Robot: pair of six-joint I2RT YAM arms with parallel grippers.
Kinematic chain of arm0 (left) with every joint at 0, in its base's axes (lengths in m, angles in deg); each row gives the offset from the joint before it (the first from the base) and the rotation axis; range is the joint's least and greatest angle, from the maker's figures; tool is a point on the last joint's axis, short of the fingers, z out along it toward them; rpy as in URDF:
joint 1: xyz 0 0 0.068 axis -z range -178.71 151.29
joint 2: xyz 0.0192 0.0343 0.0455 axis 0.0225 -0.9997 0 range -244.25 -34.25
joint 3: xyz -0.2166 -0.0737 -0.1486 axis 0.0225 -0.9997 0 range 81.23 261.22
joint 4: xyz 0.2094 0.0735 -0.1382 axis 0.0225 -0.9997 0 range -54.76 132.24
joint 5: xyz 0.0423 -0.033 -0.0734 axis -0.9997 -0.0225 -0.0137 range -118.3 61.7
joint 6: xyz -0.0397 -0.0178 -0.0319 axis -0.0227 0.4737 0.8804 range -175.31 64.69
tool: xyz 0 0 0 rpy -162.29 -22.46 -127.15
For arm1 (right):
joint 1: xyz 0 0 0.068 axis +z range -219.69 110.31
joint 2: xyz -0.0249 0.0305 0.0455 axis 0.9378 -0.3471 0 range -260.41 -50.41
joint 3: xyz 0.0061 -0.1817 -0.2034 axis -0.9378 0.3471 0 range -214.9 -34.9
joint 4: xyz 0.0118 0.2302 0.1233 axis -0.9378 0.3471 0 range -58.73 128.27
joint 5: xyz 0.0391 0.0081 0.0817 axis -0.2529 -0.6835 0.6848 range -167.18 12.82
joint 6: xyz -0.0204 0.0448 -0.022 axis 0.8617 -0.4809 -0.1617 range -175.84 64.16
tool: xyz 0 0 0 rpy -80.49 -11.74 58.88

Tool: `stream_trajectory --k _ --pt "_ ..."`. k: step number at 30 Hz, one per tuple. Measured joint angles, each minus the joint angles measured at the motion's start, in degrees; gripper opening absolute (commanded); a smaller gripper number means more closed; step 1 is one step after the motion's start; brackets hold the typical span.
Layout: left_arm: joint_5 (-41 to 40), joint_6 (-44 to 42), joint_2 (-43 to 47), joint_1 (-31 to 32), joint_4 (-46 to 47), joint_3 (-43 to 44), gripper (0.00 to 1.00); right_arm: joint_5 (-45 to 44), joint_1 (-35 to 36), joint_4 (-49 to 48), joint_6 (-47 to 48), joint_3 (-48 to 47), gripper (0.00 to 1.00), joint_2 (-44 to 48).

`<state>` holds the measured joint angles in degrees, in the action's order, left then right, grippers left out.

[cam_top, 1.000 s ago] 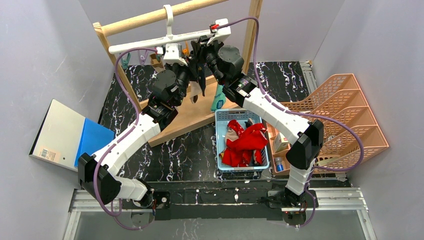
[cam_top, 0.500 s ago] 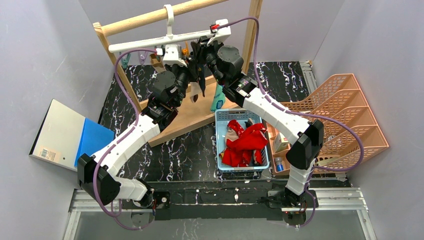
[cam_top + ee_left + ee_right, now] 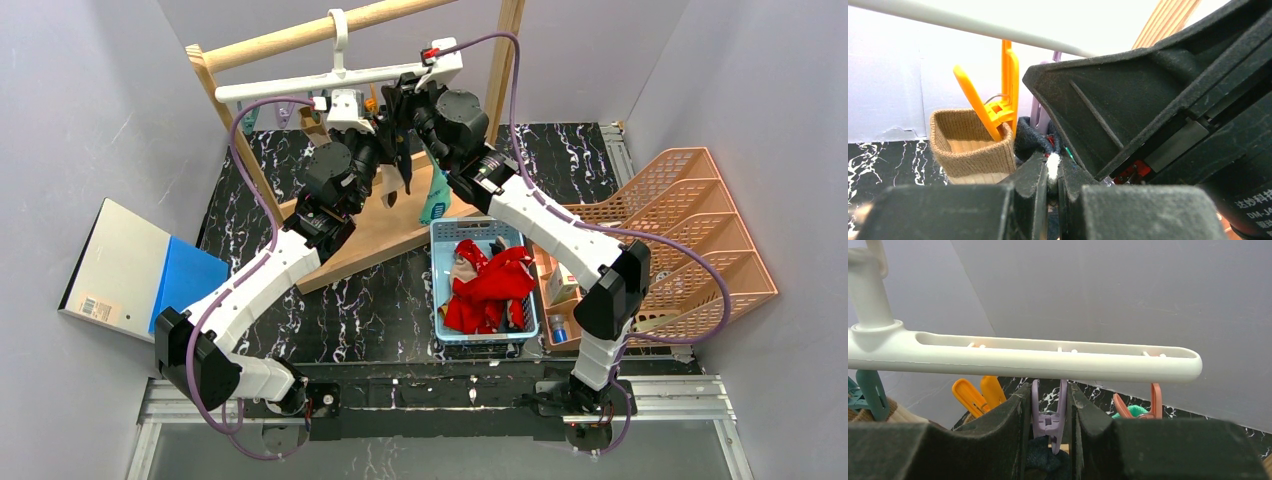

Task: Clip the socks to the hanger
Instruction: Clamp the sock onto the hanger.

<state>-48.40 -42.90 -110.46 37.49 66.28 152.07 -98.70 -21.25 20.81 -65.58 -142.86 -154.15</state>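
Dark fabric of the navy sock point(image 3: 1032, 141) sits pinched in the clenched left hand point(image 3: 1051, 176), right at its fingertips. Beyond, to its left, an orange clip point(image 3: 998, 100) bites a beige sock point(image 3: 970, 150). The right hand point(image 3: 1049, 401) squeezes the purple clip point(image 3: 1049, 424) between its fingers, white hanger point(image 3: 1023, 357) just above.

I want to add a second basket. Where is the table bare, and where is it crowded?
Bare tabletop lies between the wooden rack base, the left arm and the blue basket; a smaller patch sits beside the orange tray's far end. Crowded under the hanger: the left gripper pinches a dark sock, the right gripper squeezes the purple clip.
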Motion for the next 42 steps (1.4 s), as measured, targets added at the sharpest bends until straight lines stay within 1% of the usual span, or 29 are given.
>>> stream_trajectory --k 10,20,32,37,42 --pt "-0.1 -0.2 0.0 0.0 0.0 0.0 0.0 0.9 0.0 0.8 -1.0 -0.2 0.53 0.6" --pt "0.0 -0.9 -0.1 -0.1 0.1 0.5 0.0 3.0 0.0 4.2 -2.8 -3.1 0.71 2.2" --pt "0.0 -1.3 -0.1 -0.1 0.1 0.6 0.0 5.6 0.0 7.1 -4.5 -3.3 0.77 4.7" --pt "0.0 -1.7 -0.1 -0.1 0.1 0.6 0.08 6.1 0.0 7.3 -4.7 2.0 0.78 10.6" --pt "0.0 -2.6 -0.1 -0.1 -0.1 0.5 0.28 6.2 0.0 7.2 -4.7 7.2 0.78 16.6"
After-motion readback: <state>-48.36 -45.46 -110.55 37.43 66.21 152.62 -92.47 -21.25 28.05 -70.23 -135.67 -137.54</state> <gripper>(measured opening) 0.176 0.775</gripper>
